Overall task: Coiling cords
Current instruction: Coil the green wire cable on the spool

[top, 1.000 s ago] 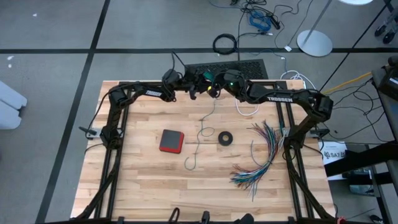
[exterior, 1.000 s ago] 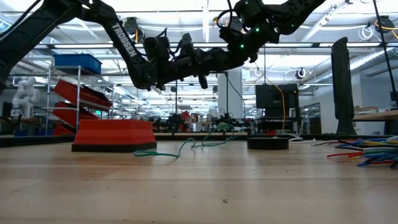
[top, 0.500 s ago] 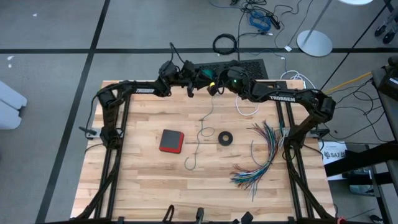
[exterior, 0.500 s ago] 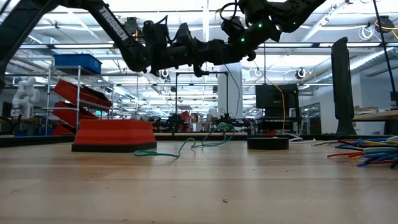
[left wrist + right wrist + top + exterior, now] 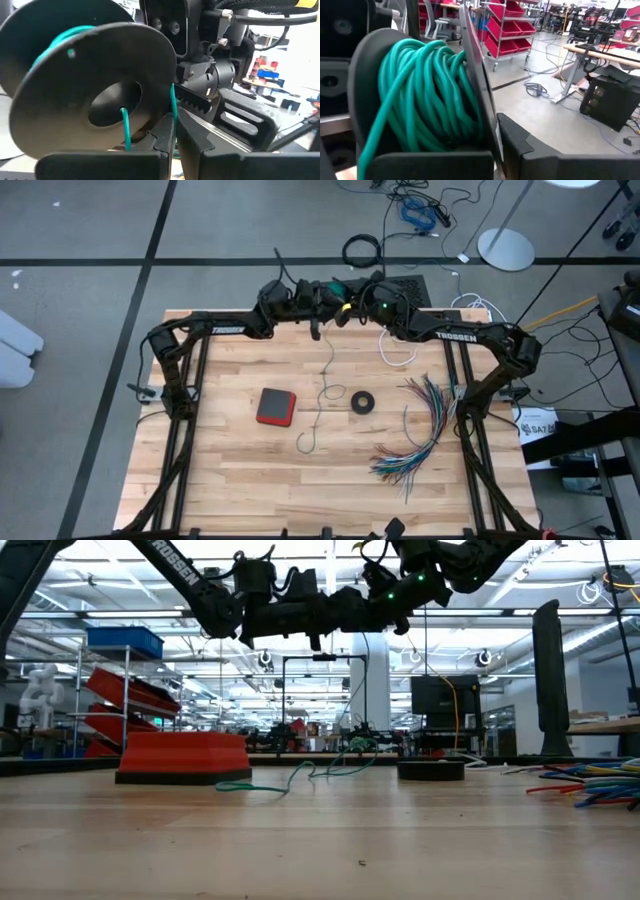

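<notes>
High view: both grippers (image 5: 335,305) meet over table's (image 5: 240,470) far edge.

green cord (image 5: 300,776) lying on table (image 5: 320,840), arms apparently overhead

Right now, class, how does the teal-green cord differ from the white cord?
The teal-green cord is partly wound on a black spool held up above the table; the white cord lies loose. The teal-green one hangs down to the table's middle; the white one loops near the far edge. Both are thin and flexible.
</notes>
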Robot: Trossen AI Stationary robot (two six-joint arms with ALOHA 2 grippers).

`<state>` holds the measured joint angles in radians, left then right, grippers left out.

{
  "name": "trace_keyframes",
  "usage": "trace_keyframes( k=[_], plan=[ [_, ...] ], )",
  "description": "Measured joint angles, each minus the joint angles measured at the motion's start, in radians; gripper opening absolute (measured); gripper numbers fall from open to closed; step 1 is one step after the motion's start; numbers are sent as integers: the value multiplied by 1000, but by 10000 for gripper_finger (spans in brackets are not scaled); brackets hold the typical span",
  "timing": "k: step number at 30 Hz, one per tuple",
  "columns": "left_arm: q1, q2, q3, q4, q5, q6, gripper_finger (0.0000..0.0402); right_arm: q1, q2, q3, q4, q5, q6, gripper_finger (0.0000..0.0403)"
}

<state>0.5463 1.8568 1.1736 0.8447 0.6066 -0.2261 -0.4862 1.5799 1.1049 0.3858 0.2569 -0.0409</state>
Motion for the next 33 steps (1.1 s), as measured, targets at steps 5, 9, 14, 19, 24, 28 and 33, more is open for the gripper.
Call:
trace_keyframes(
  k=[5,9,14,19,24,28,33],
  plan=[
    [-11,-1,0,7,-19,0,27,-1,-1,0,25,-21,19,0],
    [-11,-2,-11,5,-18,19,27,-6,-2,-1,27,-55,30,0],
    [1,-1,-15,43,-6,37,27,-9,-3,-1,57,-90,54,0],
    [-1,1,-15,105,31,0,27,-16,-4,-1,106,-130,83,0],
    [1,1,-15,91,57,30,27,-25,-7,-1,117,-162,94,0],
    [-6,15,-22,43,103,78,35,-28,-15,5,154,-163,112,0],
    [-8,4,-17,48,71,112,83,-29,-14,4,146,-179,113,0]
  ],
)
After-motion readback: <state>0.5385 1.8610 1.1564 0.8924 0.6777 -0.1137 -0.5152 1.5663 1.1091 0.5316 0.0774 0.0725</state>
